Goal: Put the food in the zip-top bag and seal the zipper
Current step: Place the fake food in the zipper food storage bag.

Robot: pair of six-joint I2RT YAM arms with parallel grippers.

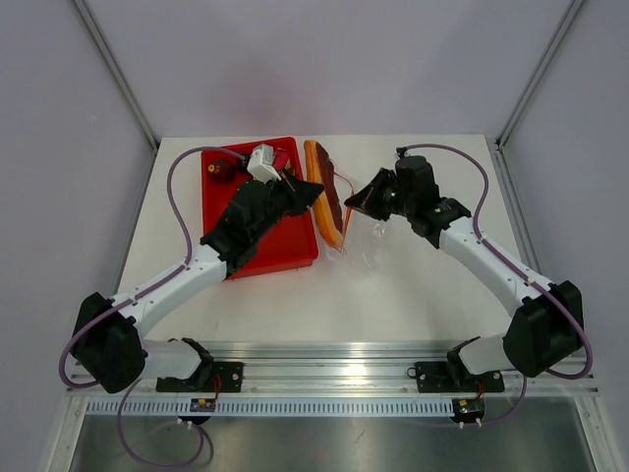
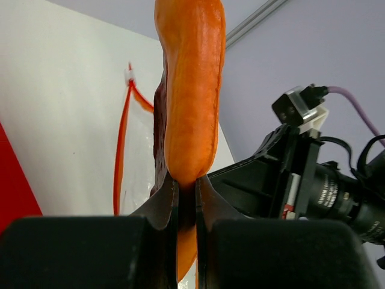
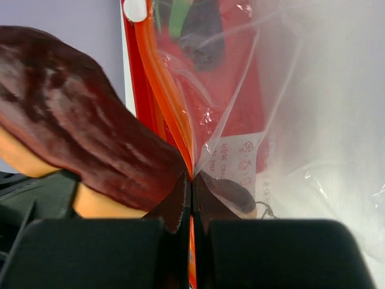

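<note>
My left gripper [image 1: 311, 193] [image 2: 186, 183] is shut on the food, a long piece [image 1: 324, 192] [image 2: 189, 90] with an orange rim and a dark red-brown face [image 3: 78, 141], held up just right of the red bin. The clear zip-top bag [image 1: 366, 244] [image 3: 307, 114] hangs from my right gripper [image 1: 360, 204] [image 3: 191, 179], which is shut on the orange zipper [image 3: 174, 102] [image 2: 122, 144] at the bag's mouth. The held piece sits right beside that mouth. A white label [image 3: 240, 153] shows on the bag. A round dark red food piece [image 1: 221, 169] lies in the bin.
The red plastic bin [image 1: 290, 246] sits left of centre under my left arm, and it shows through the bag in the right wrist view [image 3: 240, 90] with green and black food [image 3: 192, 24] in it. Metal frame posts stand at the table's far corners.
</note>
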